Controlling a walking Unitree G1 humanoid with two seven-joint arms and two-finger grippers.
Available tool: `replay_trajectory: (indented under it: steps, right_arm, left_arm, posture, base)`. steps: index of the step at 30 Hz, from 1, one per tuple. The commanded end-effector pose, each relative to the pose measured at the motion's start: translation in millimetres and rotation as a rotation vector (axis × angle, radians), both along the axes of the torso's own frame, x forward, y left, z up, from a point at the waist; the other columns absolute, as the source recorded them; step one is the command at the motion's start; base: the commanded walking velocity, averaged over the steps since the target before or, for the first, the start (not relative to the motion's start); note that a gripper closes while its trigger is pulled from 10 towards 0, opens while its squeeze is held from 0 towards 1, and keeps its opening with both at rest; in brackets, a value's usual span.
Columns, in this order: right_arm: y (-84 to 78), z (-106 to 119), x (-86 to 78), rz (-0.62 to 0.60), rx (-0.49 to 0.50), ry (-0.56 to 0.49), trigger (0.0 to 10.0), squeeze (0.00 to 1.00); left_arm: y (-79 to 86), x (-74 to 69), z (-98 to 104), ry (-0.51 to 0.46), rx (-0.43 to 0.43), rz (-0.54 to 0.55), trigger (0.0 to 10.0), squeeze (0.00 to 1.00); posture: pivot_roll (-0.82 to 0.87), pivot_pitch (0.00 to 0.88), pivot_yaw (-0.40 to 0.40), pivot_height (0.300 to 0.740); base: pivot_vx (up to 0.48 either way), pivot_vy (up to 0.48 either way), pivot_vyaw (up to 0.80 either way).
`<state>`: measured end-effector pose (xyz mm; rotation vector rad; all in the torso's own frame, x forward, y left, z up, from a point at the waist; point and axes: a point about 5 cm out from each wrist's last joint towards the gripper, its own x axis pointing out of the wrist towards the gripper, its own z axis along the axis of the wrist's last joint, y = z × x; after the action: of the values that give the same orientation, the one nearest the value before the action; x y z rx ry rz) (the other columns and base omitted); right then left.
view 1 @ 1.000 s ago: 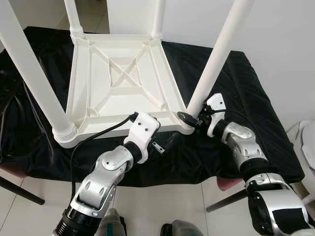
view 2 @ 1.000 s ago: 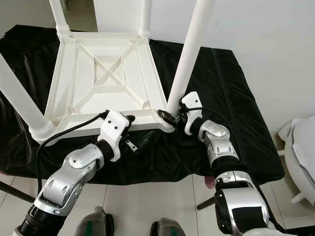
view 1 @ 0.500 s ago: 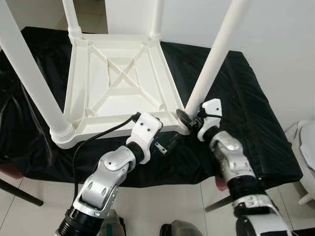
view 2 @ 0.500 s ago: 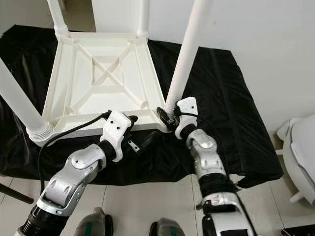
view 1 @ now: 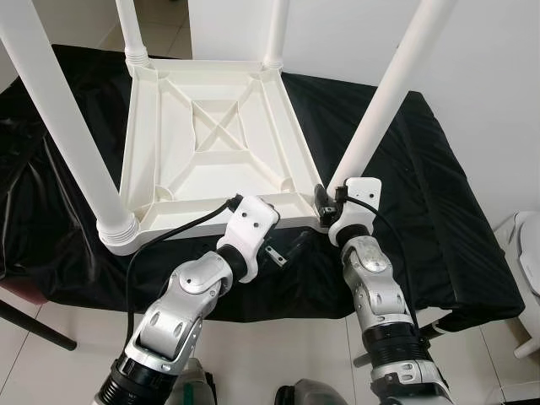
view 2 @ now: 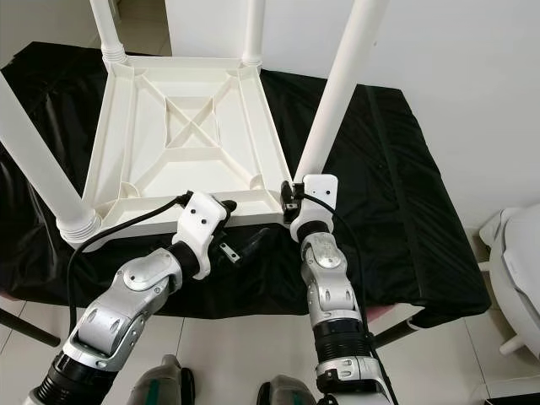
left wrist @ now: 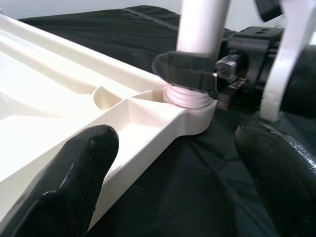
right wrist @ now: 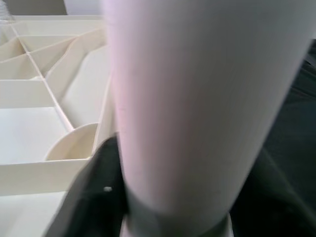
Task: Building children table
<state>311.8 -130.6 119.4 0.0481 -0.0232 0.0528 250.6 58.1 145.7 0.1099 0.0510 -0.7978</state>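
A white plastic children's table point(view 1: 211, 135) lies upside down on a black cloth, its legs pointing up. My right gripper point(view 1: 325, 198) is shut on the base of the front right leg point(view 1: 384, 93), where the leg meets the corner socket. One black finger point(left wrist: 187, 74) curls round that base in the left wrist view. The leg point(right wrist: 197, 98) stands close in front of the right wrist camera. My left gripper point(left wrist: 182, 148) hangs open just in front of the table's near rim, left of that corner, with nothing between its fingers point(left wrist: 74, 168).
The black cloth point(view 1: 439, 211) covers the whole surface and drapes over its front edge. Front left leg point(view 1: 63, 126) and two back legs point(view 1: 131, 29) rise tall. A white object point(view 1: 527, 253) stands at the far right. Tiled floor point(view 1: 278, 354) lies below.
My right forearm has swung in to the left and now points straight up at the corner, its gripper still at the leg's base. The left arm has hardly moved.
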Motion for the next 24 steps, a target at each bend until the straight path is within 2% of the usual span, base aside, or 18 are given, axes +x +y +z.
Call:
replay_trajectory:
  steps: [1,2,6,8,9,10,11,12,15,20,21,24]
  right_arm:
    - [-12.7,-9,-2.7,-0.057,-0.007,0.048,10.0,0.00]
    - [-12.4,-6,-3.5,-0.047,-0.002,0.041,10.0,1.00]
    - [-9.4,-1,-2.7,0.038,0.026,0.014,10.0,1.00]
    - [-8.9,3,-0.7,0.141,0.032,-0.007,10.0,1.00]
    - [-8.9,3,-0.7,0.141,0.032,-0.007,10.0,1.00]
    - [-7.0,5,-0.8,0.218,0.023,-0.008,10.0,1.00]
    - [-8.5,5,-0.4,0.283,0.008,-0.009,10.0,0.00]
    - [-8.5,5,-0.4,0.283,0.008,-0.009,10.0,0.00]
    - [-14.8,5,0.8,0.496,-0.069,-0.019,10.0,0.00]
    - [-17.9,6,2.1,0.567,-0.092,-0.018,10.0,0.00]
    - [-25.0,4,8.1,0.618,-0.141,-0.012,10.0,0.00]
    - [-29.3,3,12.2,0.633,-0.159,-0.007,10.0,0.00]
  left_arm:
    - [-1.8,0.3,0,-0.002,-0.001,-0.016,10.0,0.00]
    - [-1.3,1.0,0,-0.005,0.000,-0.014,10.0,0.00]
    - [-0.9,1.7,0,-0.011,0.004,-0.014,10.0,0.00]
    - [-0.5,2.1,0,-0.014,0.007,-0.014,10.0,0.00]
    - [-0.5,2.1,0,-0.014,0.007,-0.014,10.0,0.00]
    - [-0.4,2.3,0,-0.015,0.008,-0.014,10.0,0.00]
    - [-0.4,2.3,0,-0.016,0.009,-0.014,10.0,0.00]
    - [-0.4,2.3,0,-0.016,0.009,-0.014,10.0,0.00]
    - [-0.2,2.8,1,-0.019,0.009,-0.015,10.0,0.00]
    - [-0.2,3.2,2,-0.020,0.008,-0.014,10.0,0.00]
    - [-0.3,3.3,2,-0.022,0.008,-0.013,10.0,0.00]
    - [-0.7,3.0,2,-0.023,0.007,-0.013,10.0,0.00]
  posture:
    - [-0.03,0.000,-0.084,0.740]
    - [-0.03,0.000,-0.084,0.740]
    - [-0.03,0.000,-0.088,0.740]
    - [-0.02,0.000,-0.090,0.740]
    - [-0.02,0.000,-0.090,0.740]
    - [-0.02,0.000,-0.090,0.740]
    - [-0.02,0.000,-0.090,0.740]
    - [-0.02,0.000,-0.090,0.740]
    - [-0.02,0.000,-0.088,0.740]
    - [-0.02,0.000,-0.088,0.740]
    - [-0.01,0.000,-0.088,0.740]
    - [0.00,0.000,-0.091,0.740]
  base:
    - [0.000,0.000,0.00]
    - [0.000,0.000,0.00]
    - [0.000,0.000,0.00]
    - [0.000,0.000,0.00]
    - [0.000,0.000,0.00]
    - [0.000,0.000,0.00]
    - [0.000,0.000,0.00]
    - [0.000,0.000,0.00]
    - [0.000,0.000,0.00]
    - [0.000,0.000,0.00]
    - [0.000,0.000,0.00]
    - [0.000,0.000,0.00]
